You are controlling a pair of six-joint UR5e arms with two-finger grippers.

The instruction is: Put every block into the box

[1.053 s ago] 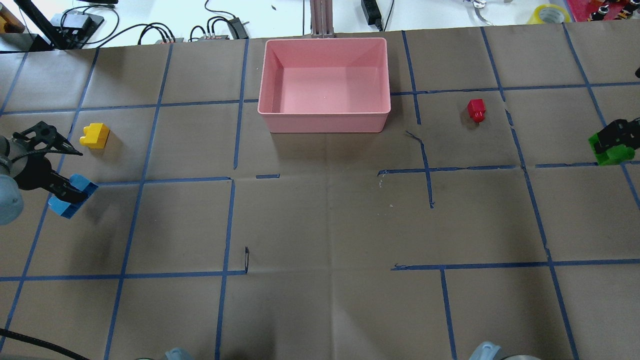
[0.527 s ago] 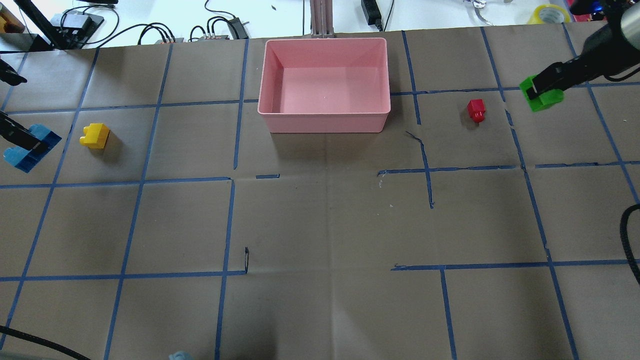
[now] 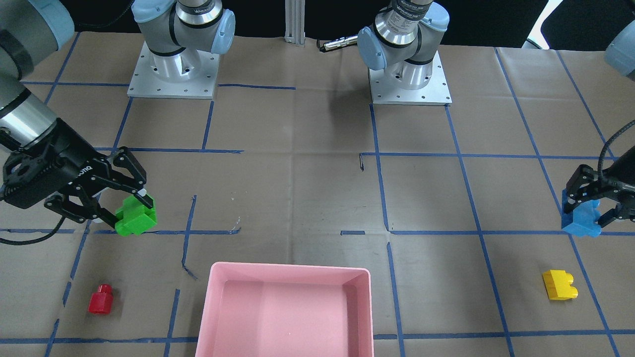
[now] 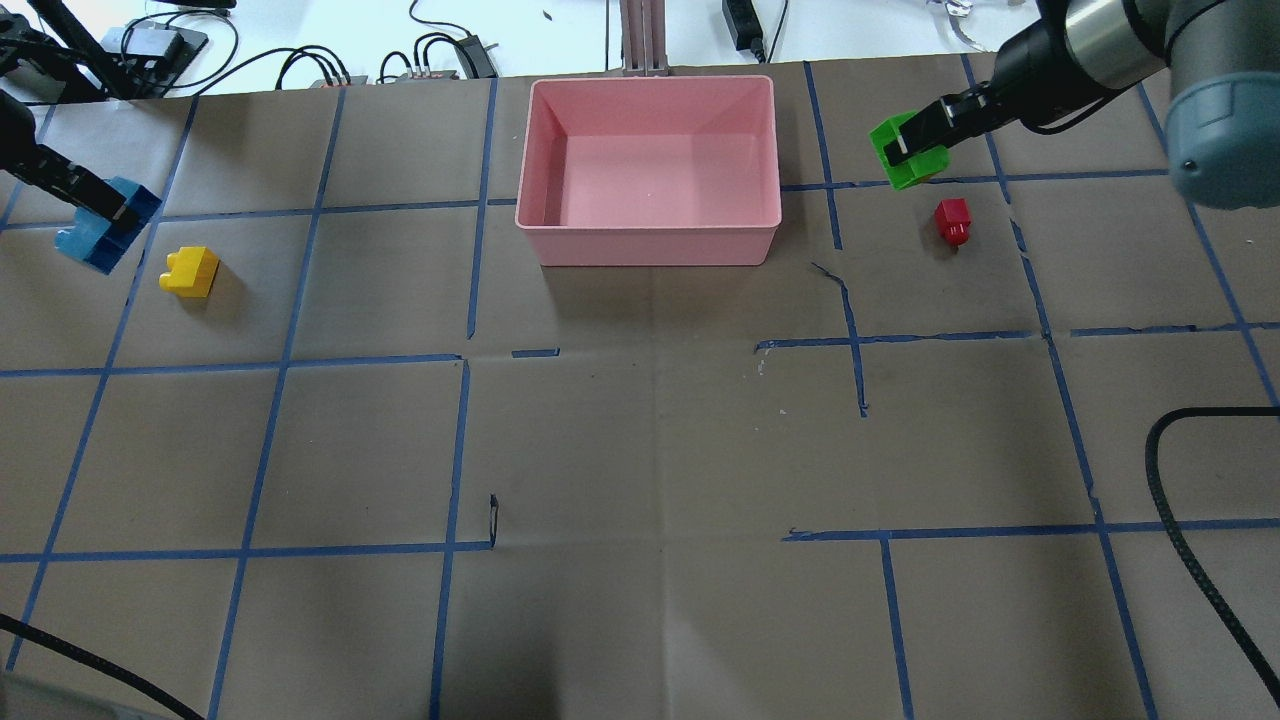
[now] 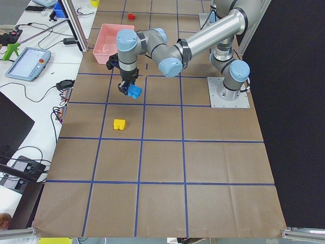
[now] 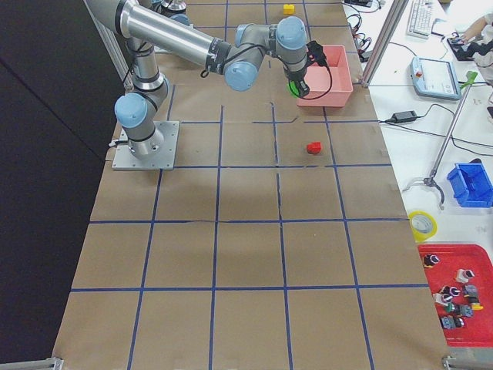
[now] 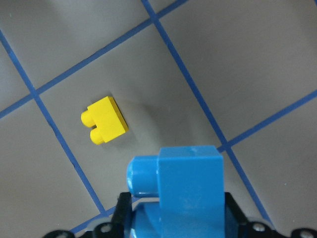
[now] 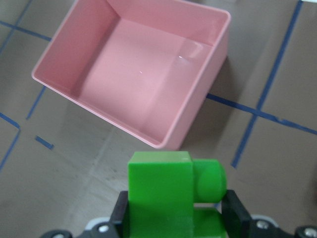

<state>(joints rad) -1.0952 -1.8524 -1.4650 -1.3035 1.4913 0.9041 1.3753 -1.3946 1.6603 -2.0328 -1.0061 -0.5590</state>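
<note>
The pink box (image 4: 648, 236) stands at the table's far middle, with nothing in it; it also shows in the front view (image 3: 213, 307) and the right wrist view (image 8: 198, 119). My right gripper (image 4: 912, 150) is shut on the green block (image 4: 900, 172), held in the air to the right of the box, also seen from the front (image 3: 135, 216) and the wrist (image 8: 163, 198). My left gripper (image 4: 105, 215) is shut on the light blue block (image 4: 90, 235), lifted at the far left (image 7: 183, 188). The yellow block (image 4: 189, 271) lies on the table beside it. The red block (image 4: 953, 220) lies right of the box.
Both arm bases (image 3: 171, 69) stand on plates at the robot's side. Cables and power bricks (image 4: 440, 55) lie beyond the table's far edge. A black cable (image 4: 1190, 500) hangs at the right. Blue tape lines grid the brown paper.
My right gripper has carried the green block left and farther away, to just right of the box. My left gripper has carried the blue block up and farther away, past the yellow block.
</note>
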